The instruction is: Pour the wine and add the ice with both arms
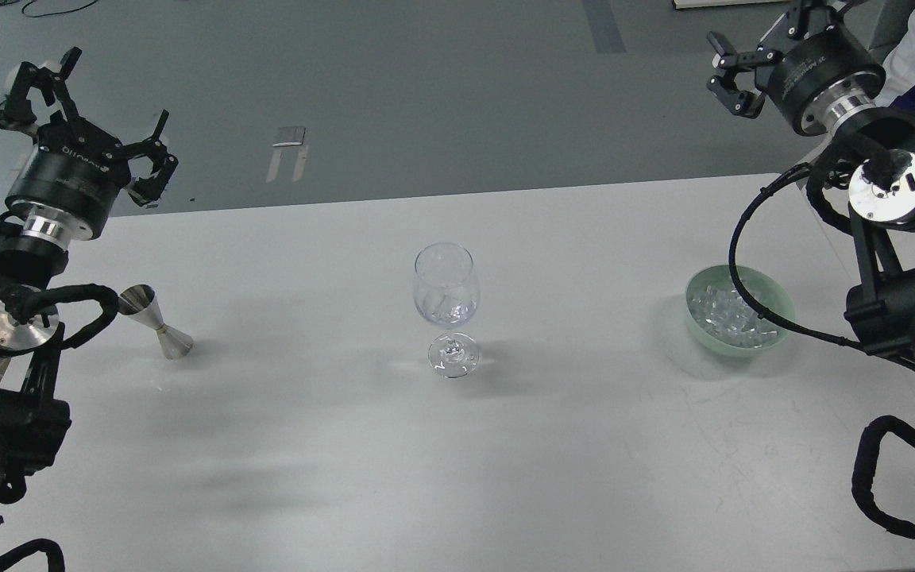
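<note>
— What is on the counter (346, 445)?

— A pale grey counter carries three things in a rough row. In the middle stands an upright, clear stemmed glass (445, 306). Something clear shows in the bottom of its bowl; I cannot tell whether it is wine, ice, or both. Well to its left stands a small metal measuring cup (157, 322), shaped like two cones joined at a narrow waist, tilted in this view. Well to the right sits a pale green bowl (696, 282) filled with ice (731, 314), many small glassy chunks.

— Where are the arms?

— The left arm (5, 318) rises along the left edge. Its claw (88, 99) is raised above the counter's far left corner, fingers spread wide, holding nothing. The right arm (902, 238) comes in from the right edge, and a black cable (735, 262) from it loops across in front of the bowl. Its claw (743, 75) is held high beyond the counter's far edge, fingers apart and empty.

— Is either claw touching anything?

— No. Both hang well apart from the glass, the cup and the bowl.
</note>
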`<state>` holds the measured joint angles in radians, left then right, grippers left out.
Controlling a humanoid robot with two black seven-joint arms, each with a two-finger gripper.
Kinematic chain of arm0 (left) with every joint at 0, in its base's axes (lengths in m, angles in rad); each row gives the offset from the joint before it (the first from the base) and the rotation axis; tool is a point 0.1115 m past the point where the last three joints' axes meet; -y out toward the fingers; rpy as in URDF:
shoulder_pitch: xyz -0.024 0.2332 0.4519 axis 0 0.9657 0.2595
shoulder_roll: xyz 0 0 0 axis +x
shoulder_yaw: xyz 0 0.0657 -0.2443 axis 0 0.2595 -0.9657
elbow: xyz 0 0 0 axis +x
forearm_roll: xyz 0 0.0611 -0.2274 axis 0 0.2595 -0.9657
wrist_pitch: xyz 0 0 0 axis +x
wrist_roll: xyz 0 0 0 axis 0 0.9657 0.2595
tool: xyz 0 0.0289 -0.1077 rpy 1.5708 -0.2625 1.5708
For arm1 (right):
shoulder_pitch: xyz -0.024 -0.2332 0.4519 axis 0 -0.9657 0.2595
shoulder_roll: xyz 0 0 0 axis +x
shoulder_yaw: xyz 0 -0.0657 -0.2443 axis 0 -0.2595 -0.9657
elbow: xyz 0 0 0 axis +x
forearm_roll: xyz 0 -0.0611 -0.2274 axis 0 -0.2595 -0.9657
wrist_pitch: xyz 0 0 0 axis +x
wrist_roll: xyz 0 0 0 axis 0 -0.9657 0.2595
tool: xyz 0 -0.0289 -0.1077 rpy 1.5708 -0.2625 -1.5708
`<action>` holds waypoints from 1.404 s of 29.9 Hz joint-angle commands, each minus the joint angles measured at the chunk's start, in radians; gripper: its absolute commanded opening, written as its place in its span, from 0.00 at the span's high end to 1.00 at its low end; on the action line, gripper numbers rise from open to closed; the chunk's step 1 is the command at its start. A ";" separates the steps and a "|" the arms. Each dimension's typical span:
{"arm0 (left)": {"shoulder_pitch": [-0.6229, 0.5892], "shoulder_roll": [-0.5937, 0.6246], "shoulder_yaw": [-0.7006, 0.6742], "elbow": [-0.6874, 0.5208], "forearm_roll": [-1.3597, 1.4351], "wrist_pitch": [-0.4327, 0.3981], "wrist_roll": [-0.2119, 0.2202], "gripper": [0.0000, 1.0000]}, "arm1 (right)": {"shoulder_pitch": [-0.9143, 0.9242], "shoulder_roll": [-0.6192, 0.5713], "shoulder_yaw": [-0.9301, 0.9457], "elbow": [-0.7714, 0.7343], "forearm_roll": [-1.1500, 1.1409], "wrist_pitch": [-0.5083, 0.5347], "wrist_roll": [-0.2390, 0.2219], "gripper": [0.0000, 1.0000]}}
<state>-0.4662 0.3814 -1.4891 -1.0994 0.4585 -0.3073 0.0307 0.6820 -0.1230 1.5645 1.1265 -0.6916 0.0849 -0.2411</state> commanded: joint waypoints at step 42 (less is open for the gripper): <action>-0.339 -0.026 0.251 0.441 0.068 0.027 -0.126 0.02 | 0.226 0.088 0.066 -0.429 0.172 0.144 0.082 0.00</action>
